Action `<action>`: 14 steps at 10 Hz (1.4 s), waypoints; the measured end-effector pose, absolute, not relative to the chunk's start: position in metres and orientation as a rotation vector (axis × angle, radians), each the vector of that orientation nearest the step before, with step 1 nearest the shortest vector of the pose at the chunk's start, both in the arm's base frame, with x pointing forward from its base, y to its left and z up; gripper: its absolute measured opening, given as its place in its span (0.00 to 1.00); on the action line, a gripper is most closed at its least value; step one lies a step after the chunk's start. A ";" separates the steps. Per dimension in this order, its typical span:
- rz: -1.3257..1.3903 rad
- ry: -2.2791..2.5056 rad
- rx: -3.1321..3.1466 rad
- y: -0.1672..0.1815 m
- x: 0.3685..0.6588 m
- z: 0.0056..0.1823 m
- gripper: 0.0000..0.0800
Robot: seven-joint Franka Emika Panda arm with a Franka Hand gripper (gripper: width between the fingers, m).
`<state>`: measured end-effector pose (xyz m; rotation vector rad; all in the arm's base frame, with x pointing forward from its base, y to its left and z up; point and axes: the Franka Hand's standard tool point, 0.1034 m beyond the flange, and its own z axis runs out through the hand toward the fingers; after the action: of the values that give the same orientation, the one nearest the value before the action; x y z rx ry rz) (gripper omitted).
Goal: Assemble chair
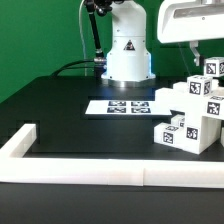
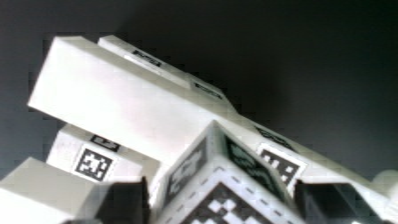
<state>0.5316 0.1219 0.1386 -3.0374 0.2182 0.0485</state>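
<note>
The chair parts (image 1: 192, 112) stand stacked as a chunky white assembly with black-and-white tags at the exterior view's right. My gripper (image 1: 200, 60) hangs over its top, at a tagged cube-ended piece (image 1: 212, 68). In the wrist view my gripper (image 2: 222, 205) is shut on a tagged white chair part (image 2: 228, 185) that fills the space between the dark fingers (image 2: 125, 200). Beyond it lie a broad white panel (image 2: 125, 90) and another tagged block (image 2: 89, 160). How the held part joins the rest is hidden.
The marker board (image 1: 125, 104) lies flat on the black table in front of the robot base (image 1: 128, 55). A long low white border rail (image 1: 100, 172) runs along the table's front and turns up at the exterior view's left.
</note>
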 end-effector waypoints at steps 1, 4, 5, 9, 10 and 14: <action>0.047 0.201 -3.046 0.121 0.533 0.138 0.49; 0.053 0.159 -3.052 0.121 0.533 0.133 0.49; 0.052 0.159 -3.053 0.121 0.532 0.132 0.49; 0.047 0.165 -3.051 0.121 0.530 0.129 0.49; 0.048 0.165 -3.051 0.121 0.530 0.129 0.49; 0.053 0.159 -3.054 0.123 0.528 0.125 0.49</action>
<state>0.5280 0.1230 0.1255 -3.0536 0.1591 0.0532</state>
